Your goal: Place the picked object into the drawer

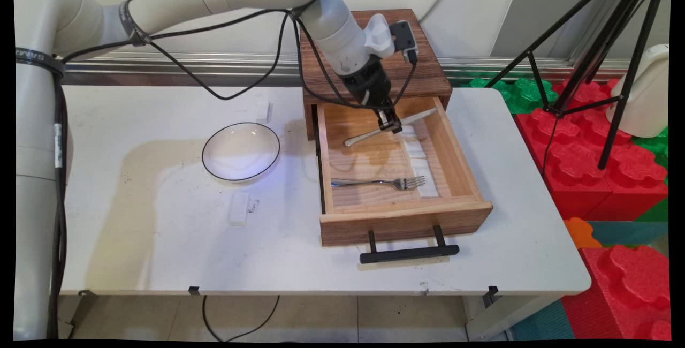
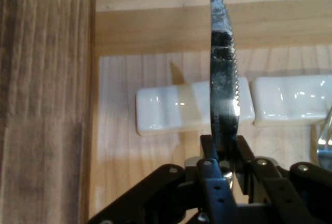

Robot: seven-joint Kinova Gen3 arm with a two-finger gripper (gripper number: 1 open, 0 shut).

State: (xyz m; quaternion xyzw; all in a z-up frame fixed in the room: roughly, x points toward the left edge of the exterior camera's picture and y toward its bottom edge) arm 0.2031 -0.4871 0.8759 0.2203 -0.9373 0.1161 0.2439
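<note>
Drawer open short of tabletop's near edge; we see gripper clamping knife over its rear, fork near front.

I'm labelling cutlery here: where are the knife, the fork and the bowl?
knife [image 2: 224, 79], hand view, serrated blade.
fork [image 1: 374, 182], main view, mid handle.
bowl [image 1: 210, 144], main view, left rim.
</note>
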